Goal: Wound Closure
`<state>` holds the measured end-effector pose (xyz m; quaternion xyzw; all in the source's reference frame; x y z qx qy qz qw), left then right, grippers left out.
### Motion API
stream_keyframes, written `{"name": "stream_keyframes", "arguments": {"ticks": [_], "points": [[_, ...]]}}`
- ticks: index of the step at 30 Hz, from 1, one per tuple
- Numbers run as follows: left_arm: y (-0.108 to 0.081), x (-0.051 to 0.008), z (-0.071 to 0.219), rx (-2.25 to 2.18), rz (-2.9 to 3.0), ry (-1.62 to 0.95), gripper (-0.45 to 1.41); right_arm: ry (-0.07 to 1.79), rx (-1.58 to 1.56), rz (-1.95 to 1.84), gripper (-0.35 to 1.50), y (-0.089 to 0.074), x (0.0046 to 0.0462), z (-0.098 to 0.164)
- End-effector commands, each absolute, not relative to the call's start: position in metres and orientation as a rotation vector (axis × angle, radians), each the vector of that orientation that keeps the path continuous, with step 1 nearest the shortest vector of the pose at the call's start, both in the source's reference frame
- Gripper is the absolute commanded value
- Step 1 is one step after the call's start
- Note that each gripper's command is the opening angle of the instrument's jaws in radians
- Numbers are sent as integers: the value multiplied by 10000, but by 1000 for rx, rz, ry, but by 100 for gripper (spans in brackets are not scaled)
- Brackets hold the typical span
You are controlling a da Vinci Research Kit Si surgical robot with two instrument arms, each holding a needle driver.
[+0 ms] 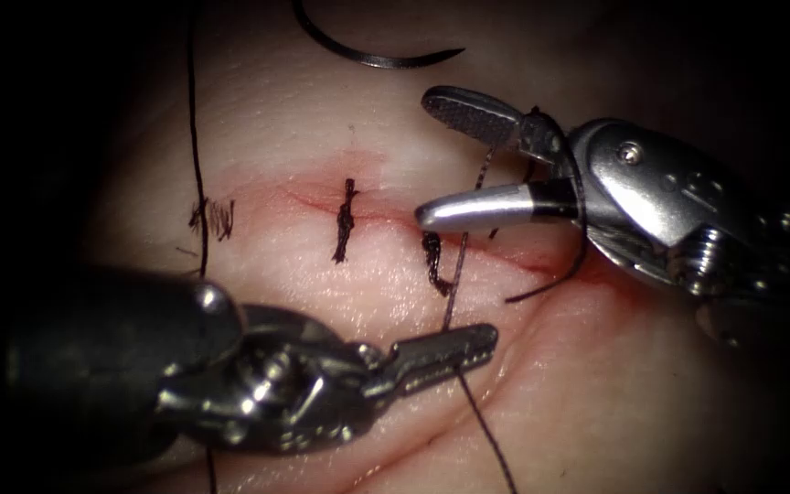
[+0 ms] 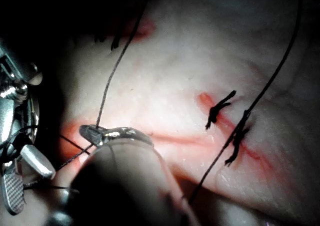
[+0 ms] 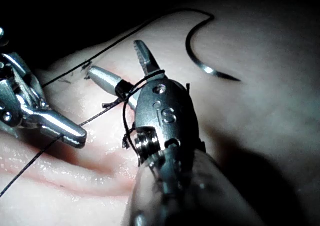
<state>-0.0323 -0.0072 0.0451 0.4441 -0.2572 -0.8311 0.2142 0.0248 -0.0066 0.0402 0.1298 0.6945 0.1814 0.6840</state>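
Two knotted stitches [image 1: 345, 220] are lying across the cut [image 1: 505, 256]; its right part is gaping. Left tool [image 1: 441, 352] fingers are clamping the thread [image 1: 482, 425]; right tool [image 1: 441, 160] fingers are standing apart (thread looped around them); the needle [image 1: 368, 57] is lying free on the tissue [image 1: 596, 384].

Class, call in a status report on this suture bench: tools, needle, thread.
Left tool shut on the thread. Right tool open, holding nothing, thread looped round its wrist. Needle lying free on the tissue, beyond the cut.
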Motion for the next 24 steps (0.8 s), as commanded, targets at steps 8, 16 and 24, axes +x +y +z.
{"name": "stream_keyframes", "arguments": {"ticks": [8,16,24], "points": [[-42,-312,407,1291,-2270,-695,-45,1346,189,284,99,-78,254,418],[8,-280,425,1496,-2221,-627,-45,1353,232,191,116,-99,256,422],[42,-276,459,1817,-2200,-460,-45,1367,288,109,116,-116,260,426]]}}
